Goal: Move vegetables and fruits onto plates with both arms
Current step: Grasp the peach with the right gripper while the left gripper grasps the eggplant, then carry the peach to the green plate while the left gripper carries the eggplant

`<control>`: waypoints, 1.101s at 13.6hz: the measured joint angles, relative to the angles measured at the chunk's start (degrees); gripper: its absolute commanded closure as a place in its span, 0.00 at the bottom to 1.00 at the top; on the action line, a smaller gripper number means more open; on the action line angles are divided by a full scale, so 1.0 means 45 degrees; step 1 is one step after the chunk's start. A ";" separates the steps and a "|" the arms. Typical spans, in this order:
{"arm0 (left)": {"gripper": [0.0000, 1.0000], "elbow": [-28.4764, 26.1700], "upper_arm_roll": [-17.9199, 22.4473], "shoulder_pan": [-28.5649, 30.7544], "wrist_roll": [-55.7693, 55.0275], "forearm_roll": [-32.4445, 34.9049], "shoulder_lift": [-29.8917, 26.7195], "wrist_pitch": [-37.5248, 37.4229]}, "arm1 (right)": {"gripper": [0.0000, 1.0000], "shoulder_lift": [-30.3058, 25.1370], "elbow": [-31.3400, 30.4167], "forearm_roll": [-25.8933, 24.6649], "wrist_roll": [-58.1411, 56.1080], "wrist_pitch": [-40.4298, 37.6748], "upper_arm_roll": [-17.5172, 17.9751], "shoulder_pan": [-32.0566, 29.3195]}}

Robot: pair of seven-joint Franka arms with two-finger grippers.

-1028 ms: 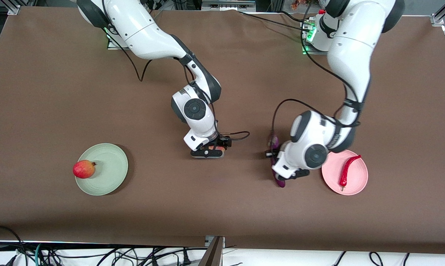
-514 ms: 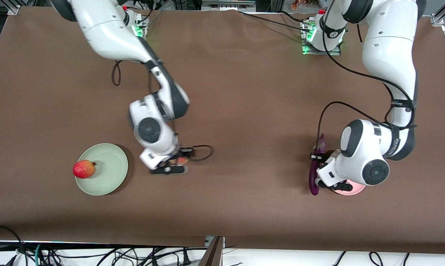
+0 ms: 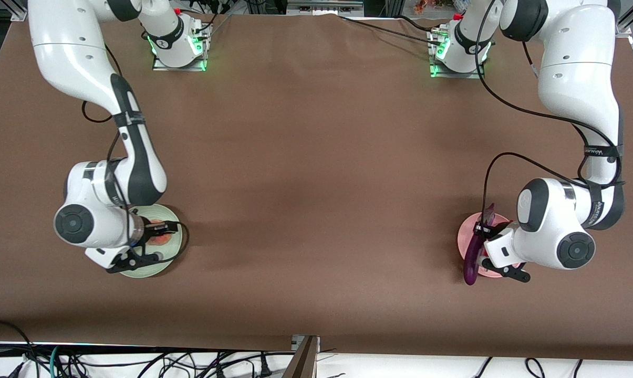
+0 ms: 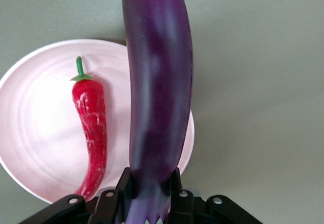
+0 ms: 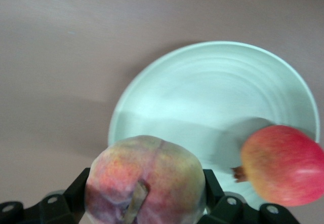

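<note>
The eggplant (image 4: pixel 158 82) is grasped by the left gripper (image 4: pixel 148 191) over the pink plate (image 4: pixel 40 133) beside the chili (image 4: pixel 91 127), while the peach (image 5: pixel 144 181) is clamped by the right gripper (image 5: pixel 144 196) over the green plate (image 5: pixel 212 97) holding the pomegranate (image 5: pixel 283 165).

Even, bright overhead light falls on the brown table (image 3: pixel 316 157), with soft shadows pooling under both arms and a faint darker patch mid-table. Green lamps glow at the arm bases. White arm casings shine without harsh glare. Up close, the peach (image 5: pixel 146 180) looks soft and blurred; the eggplant (image 4: pixel 158 87) carries a dull sheen, its shadow lying across the pink plate (image 4: pixel 35 127).
</note>
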 measured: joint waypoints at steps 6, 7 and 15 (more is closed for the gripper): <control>1.00 -0.0023 0.0023 0.0529 0.0818 0.0078 0.0464 0.0657 | 0.48 0.0664 -0.0600 -0.0001 -0.0014 0.1733 -0.0004 -0.0095; 0.99 -0.0023 0.0023 0.0612 0.0919 0.0078 0.0522 0.0719 | 0.00 0.0756 -0.0612 -0.0001 -0.0014 0.1863 -0.0004 -0.0096; 0.00 0.0015 -0.0117 0.0592 0.0921 0.0078 0.0553 0.0744 | 0.00 -0.0853 0.0247 -0.0002 -0.0029 -0.0764 -0.0005 -0.0082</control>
